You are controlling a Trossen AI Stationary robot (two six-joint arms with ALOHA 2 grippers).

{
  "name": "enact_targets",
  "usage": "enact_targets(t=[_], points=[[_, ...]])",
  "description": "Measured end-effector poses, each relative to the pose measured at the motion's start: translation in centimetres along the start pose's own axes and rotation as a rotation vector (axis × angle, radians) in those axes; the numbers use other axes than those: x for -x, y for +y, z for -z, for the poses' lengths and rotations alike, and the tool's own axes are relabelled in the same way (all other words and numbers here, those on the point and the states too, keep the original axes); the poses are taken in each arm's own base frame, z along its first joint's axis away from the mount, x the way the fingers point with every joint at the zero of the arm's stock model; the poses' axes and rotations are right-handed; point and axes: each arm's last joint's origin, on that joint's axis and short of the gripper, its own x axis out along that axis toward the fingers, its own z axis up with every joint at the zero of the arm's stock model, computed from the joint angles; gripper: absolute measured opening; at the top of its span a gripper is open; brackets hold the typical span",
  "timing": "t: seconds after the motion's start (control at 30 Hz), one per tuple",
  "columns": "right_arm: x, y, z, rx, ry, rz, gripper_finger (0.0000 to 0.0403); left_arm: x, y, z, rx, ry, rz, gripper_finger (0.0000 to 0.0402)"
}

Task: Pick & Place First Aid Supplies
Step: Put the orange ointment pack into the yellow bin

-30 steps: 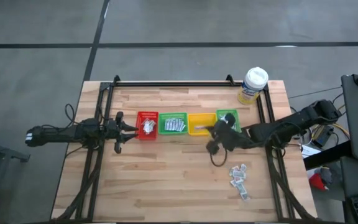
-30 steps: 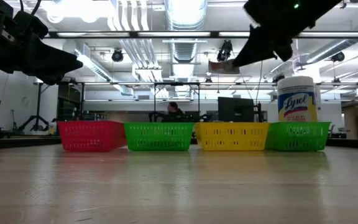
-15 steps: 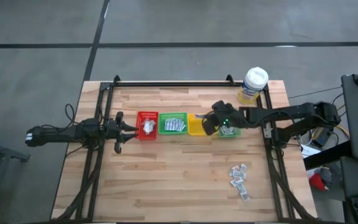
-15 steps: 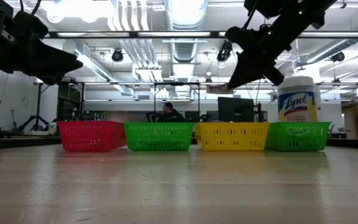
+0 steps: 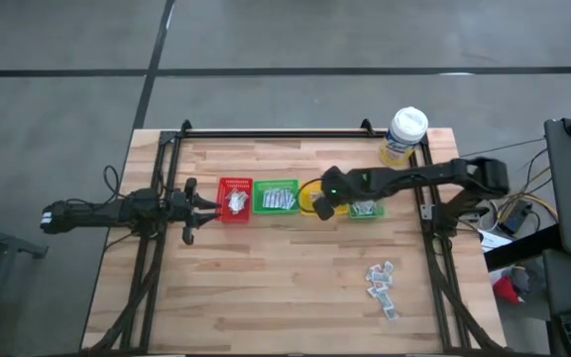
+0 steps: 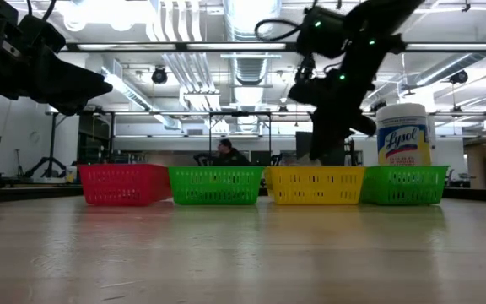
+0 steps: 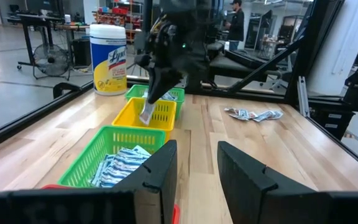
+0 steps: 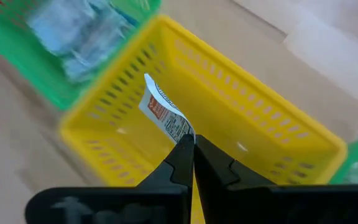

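Note:
My right gripper (image 8: 192,142) hangs over the yellow bin (image 8: 260,124), shut on a small white-red sachet (image 8: 165,115). The left wrist view shows the same sachet (image 7: 147,112) dangling just above the yellow bin (image 7: 135,118). From above, this gripper (image 5: 323,203) covers much of that bin. The red bin (image 5: 234,198) and the green bin (image 5: 278,197) beside it each hold several sachets. More loose sachets (image 5: 381,283) lie on the table at the near right. My left gripper (image 5: 194,203) waits open at the table's left, its fingers (image 7: 166,168) level. My right gripper pinches one end of the sachet (image 8: 185,132) between its two fingertips. The fingers slant down, coming from the table's right. The sachet sticks out past the fingertips, tilted, lifted clear above the inside of the yellow bin.
A second green bin (image 5: 365,203) stands right of the yellow one. The yellow wipes tub (image 5: 404,136) with a white lid stands at the far right. A black frame (image 5: 157,248) borders the table. The wooden top in front of the bins (image 5: 266,278) is bare but for the loose sachets.
My right gripper has carried the sachet toward the table's far edge, to above the yellow bin. It has come down and tipped more steeply downward. It has stayed shut on the sachet.

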Motion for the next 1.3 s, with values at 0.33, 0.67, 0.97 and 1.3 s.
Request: enact_targets(t=[0.33,0.67,0.97,1.3], points=[[-2.6,1.7,-2.1,0.171,0.201,0.156,0.0008,0.0,0.0,0.0,-0.003,0.002,-0.001,0.0113],[-3.6,1.8,-2.1,0.204,0.249,0.182,0.0009,0.0,0.0,0.0,-0.003,0.002,0.000,0.0113],[-3.5,1.6,-1.7,0.226,0.305,0.174,0.0031,0.0,0.0,0.0,-0.004,0.002,-0.001,0.0113],[-3.1,1.8,-2.1,0.293,0.313,0.169,0.0109,0.0,0.0,0.0,-0.004,0.002,-0.001,0.0113]])
